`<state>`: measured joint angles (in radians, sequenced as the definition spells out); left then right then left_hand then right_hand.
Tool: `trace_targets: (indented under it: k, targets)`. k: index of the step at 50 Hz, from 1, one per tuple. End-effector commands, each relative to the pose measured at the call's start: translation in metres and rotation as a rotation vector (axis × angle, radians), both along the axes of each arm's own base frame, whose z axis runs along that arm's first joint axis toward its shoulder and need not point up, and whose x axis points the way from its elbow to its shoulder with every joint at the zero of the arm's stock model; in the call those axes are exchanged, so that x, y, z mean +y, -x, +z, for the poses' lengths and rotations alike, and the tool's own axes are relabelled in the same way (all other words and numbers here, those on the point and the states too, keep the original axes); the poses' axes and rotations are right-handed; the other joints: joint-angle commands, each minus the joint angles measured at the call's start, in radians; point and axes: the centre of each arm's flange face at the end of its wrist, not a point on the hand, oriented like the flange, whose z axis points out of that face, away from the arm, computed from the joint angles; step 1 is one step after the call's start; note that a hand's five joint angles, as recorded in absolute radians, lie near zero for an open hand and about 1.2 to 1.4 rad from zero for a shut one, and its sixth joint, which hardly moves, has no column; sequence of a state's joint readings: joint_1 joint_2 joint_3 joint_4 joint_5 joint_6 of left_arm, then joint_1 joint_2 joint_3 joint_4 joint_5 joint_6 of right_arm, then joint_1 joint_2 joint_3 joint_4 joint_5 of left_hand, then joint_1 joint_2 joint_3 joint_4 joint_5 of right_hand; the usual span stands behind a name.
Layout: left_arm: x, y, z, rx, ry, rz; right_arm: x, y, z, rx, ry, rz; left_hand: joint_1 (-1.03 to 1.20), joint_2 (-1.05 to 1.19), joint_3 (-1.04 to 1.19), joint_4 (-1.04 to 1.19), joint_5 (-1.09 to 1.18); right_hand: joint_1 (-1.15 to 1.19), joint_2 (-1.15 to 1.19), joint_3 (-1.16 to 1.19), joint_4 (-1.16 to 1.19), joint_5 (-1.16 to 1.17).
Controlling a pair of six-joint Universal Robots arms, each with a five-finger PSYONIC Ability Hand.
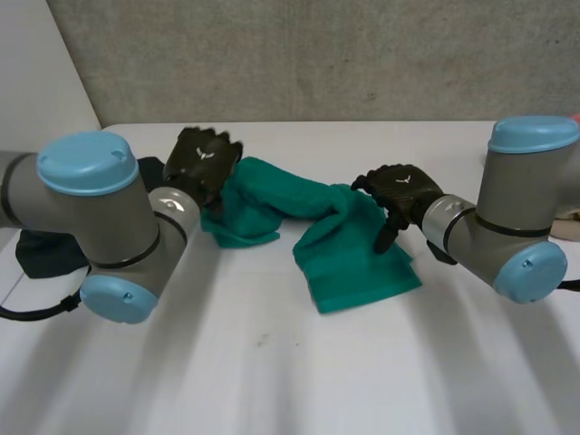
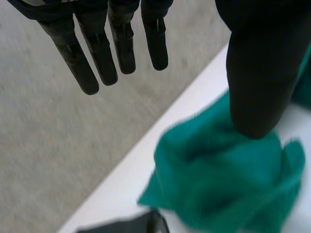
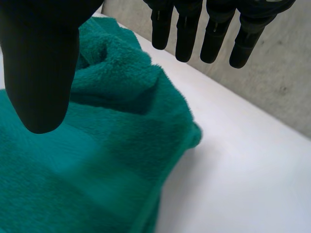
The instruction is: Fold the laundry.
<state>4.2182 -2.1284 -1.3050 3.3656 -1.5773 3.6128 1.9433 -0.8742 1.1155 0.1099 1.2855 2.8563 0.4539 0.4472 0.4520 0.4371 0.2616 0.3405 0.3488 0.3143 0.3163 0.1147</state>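
A green towel (image 1: 344,249) lies crumpled across the middle of the white table (image 1: 272,362), bunched at the left end and spread fairly flat at the right, with a twisted band between. My left hand (image 1: 204,161) hovers at the towel's left bunch (image 2: 228,179), fingers (image 2: 97,53) straight and spread apart from the thumb (image 2: 262,73), holding nothing. My right hand (image 1: 399,195) sits over the right end (image 3: 97,160), its fingers (image 3: 214,29) straight and its thumb (image 3: 41,63) above the cloth, with nothing pinched between them.
A dark garment (image 1: 45,249) lies at the table's left edge behind my left arm (image 1: 100,217); a corner of it (image 2: 126,225) is seen past the towel. A grey wall (image 1: 317,54) rises behind the table's far edge.
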Motion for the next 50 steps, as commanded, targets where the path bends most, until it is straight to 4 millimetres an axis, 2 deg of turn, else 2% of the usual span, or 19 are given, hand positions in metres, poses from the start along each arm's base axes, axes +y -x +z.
trace_targets:
  k: [1,10,12,13,14,15,17,21,23,24,27,28,33,36,39,42,45,47,50]
  targets:
    - [-0.036,-0.003,-0.057,-0.033,-0.091,-0.01,-0.012,-0.016,-0.01,-0.195,-0.063,-0.038,-0.023,-0.016,-0.021,-0.006,-0.005,-0.029,-0.038,-0.003,-0.005,0.022]
    - [-0.049,0.003,-0.087,-0.052,-0.119,-0.028,-0.026,-0.053,-0.037,-0.237,-0.003,0.007,0.059,0.066,0.061,0.076,0.077,0.061,0.053,0.087,0.085,0.112]
    - [-0.049,0.003,-0.089,-0.055,-0.121,-0.028,-0.026,-0.057,-0.042,-0.238,-0.002,0.015,0.302,0.308,0.304,0.318,0.319,0.17,0.161,0.196,0.194,0.221]
    - [-0.049,0.003,-0.088,-0.054,-0.118,-0.027,-0.026,-0.06,-0.046,-0.235,-0.005,0.02,0.431,0.437,0.433,0.447,0.448,0.249,0.24,0.275,0.273,0.3]
    - [-0.05,0.003,-0.087,-0.052,-0.114,-0.025,-0.026,-0.063,-0.047,-0.237,-0.001,0.026,0.583,0.59,0.585,0.6,0.601,0.528,0.52,0.555,0.553,0.58]
    - [-0.05,0.003,-0.082,-0.05,-0.105,-0.018,-0.026,-0.064,-0.049,-0.236,-0.004,0.028,0.872,0.879,0.874,0.889,0.89,0.662,0.654,0.688,0.686,0.713]
    - [-0.05,0.003,-0.078,-0.044,-0.098,-0.009,-0.027,-0.064,-0.05,-0.238,-0.004,0.027,0.942,0.949,0.944,0.959,0.96,1.053,1.045,1.08,1.078,1.105]
    - [-0.046,0.002,-0.051,-0.018,-0.055,0.013,-0.028,-0.061,-0.038,-0.24,0.013,0.01,0.942,0.949,0.944,0.959,0.96,1.056,1.047,1.082,1.08,1.107]
    - [-0.041,0.0,-0.023,0.01,-0.015,0.027,-0.029,-0.057,-0.022,-0.243,0.039,-0.006,0.942,0.949,0.944,0.959,0.96,1.056,1.047,1.082,1.08,1.107]
    - [-0.037,-0.001,-0.014,0.021,-0.006,0.029,-0.026,-0.053,0.004,-0.245,0.083,-0.012,0.942,0.949,0.944,0.959,0.96,1.056,1.047,1.082,1.08,1.107]
    - [-0.019,-0.008,0.029,0.09,0.033,0.028,-0.014,-0.044,0.046,-0.23,0.162,-0.011,0.942,0.949,0.944,0.959,0.96,1.056,1.047,1.082,1.08,1.107]
    - [-0.014,-0.01,0.04,0.114,0.043,0.028,-0.009,-0.034,0.074,-0.209,0.23,-0.015,0.942,0.949,0.944,0.959,0.96,1.056,1.047,1.082,1.08,1.107]
    - [0.029,-0.028,0.116,0.316,0.09,0.001,0.001,0.009,0.155,-0.149,0.446,-0.084,0.942,0.949,0.944,0.959,0.96,1.056,1.047,1.082,1.08,1.107]
    - [0.045,-0.036,0.139,0.385,0.094,-0.011,0.015,0.026,0.193,-0.137,0.528,-0.107,0.942,0.949,0.944,0.959,0.96,1.056,1.047,1.082,1.08,1.107]
    - [0.065,-0.045,0.162,0.46,0.089,-0.026,0.023,0.031,0.216,-0.148,0.577,-0.107,0.942,0.949,0.944,0.959,0.96,1.056,1.047,1.082,1.08,1.107]
    - [0.076,-0.049,0.168,0.506,0.055,-0.048,0.024,0.029,0.219,-0.148,0.583,-0.096,0.942,0.949,0.944,0.959,0.96,1.056,1.047,1.082,1.08,1.107]
    - [0.078,-0.048,0.156,0.506,0.002,-0.063,0.018,0.021,0.206,-0.128,0.557,-0.069,0.942,0.949,0.944,0.959,0.96,1.056,1.047,1.082,1.08,1.107]
    - [0.077,-0.047,0.145,0.494,-0.027,-0.057,0.006,0.01,0.179,-0.091,0.51,-0.046,0.942,0.949,0.944,0.959,0.96,1.056,1.047,1.082,1.08,1.107]
    - [0.064,-0.042,0.105,0.442,-0.129,-0.028,0.0,-0.005,0.148,-0.05,0.46,-0.015,0.942,0.949,0.944,0.959,0.96,1.056,1.047,1.082,1.08,1.107]
